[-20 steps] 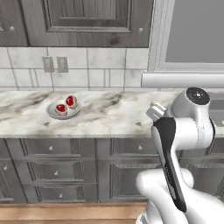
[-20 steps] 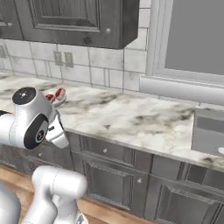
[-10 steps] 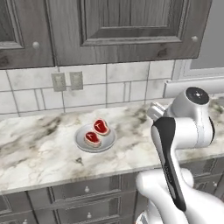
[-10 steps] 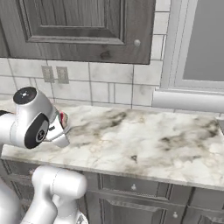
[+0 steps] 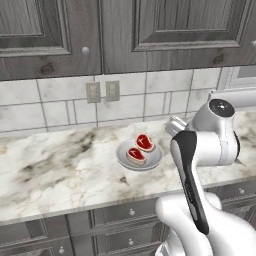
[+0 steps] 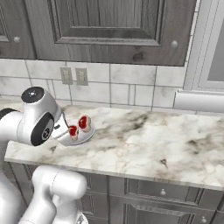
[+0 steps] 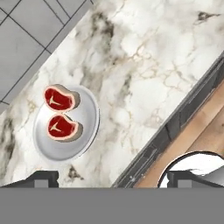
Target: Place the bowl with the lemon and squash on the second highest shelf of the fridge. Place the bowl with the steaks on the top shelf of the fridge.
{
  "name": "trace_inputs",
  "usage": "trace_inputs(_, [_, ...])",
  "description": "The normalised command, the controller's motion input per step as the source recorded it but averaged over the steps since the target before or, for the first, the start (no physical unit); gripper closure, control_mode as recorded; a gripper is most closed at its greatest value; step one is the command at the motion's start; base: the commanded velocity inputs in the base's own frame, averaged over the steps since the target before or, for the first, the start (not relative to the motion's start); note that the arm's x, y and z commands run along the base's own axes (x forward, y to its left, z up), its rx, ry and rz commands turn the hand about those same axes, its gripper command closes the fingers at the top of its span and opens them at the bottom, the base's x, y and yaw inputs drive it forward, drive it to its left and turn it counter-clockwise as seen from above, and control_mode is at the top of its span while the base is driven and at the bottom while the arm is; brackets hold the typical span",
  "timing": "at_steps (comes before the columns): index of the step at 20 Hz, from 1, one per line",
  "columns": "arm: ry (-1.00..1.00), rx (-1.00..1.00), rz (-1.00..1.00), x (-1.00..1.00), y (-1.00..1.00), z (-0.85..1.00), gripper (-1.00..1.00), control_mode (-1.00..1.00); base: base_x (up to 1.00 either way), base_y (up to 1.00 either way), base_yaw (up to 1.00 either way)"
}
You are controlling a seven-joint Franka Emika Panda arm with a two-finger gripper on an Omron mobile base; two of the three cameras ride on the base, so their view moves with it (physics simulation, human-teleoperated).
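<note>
- The bowl with the steaks (image 5: 139,155) sits on the marble counter (image 5: 60,170), not yet lifted; in my judgement this half of the task is not begun, and the top shelf of the fridge is yet to be reached; the fridge is not to be seen here.
- About the bowl with the lemon and squash I cannot tell anything; the pictures do not show whether it is already placed.
- The tool (image 7: 109,179) has its two tips standing wide apart and holds nothing; in the hand view the bowl lies above the left tip, clear of it, so the tool is near the bowl but not on it.
- The two steaks (image 7: 59,98) lie side by side inside the bowl, touching or nearly so; they could slide if the bowl is tilted when carried.
- Around the bowl: behind it the tiled wall with a double outlet (image 5: 102,91); above, dark cabinet doors (image 5: 165,30); below the counter edge, drawers (image 6: 162,192).
- Nothing stands on the counter just beside the bowl; the way down to its rim looks free; the arm's own wrist and hand are close on the side of the bowl away from the outlet.
</note>
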Motion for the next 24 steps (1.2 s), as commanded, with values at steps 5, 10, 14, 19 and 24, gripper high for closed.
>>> trace_inputs(5, [0.10, 0.18, 0.15, 0.64, -0.39, -0.54, -1.00, -1.00, 0.00, 0.00, 0.00])
trace_inputs(10, [0.18, 0.06, 0.03, 0.67, 0.06, -0.69, -1.00, -1.00, 0.00, 0.00, 0.00])
trace_inputs(14, [0.10, 0.00, 0.00, 0.57, 0.00, -0.35, -1.00, -1.00, 0.00, 0.00, 0.00])
trace_inputs(19, [0.07, 0.00, 0.00, 0.49, 0.01, -0.30, -1.00, -1.00, 0.00, 0.00, 0.00])
trace_inputs(24, [0.05, 0.00, 0.01, 0.25, 0.05, -0.65, -1.00, -1.00, 0.00, 0.00, 0.00])
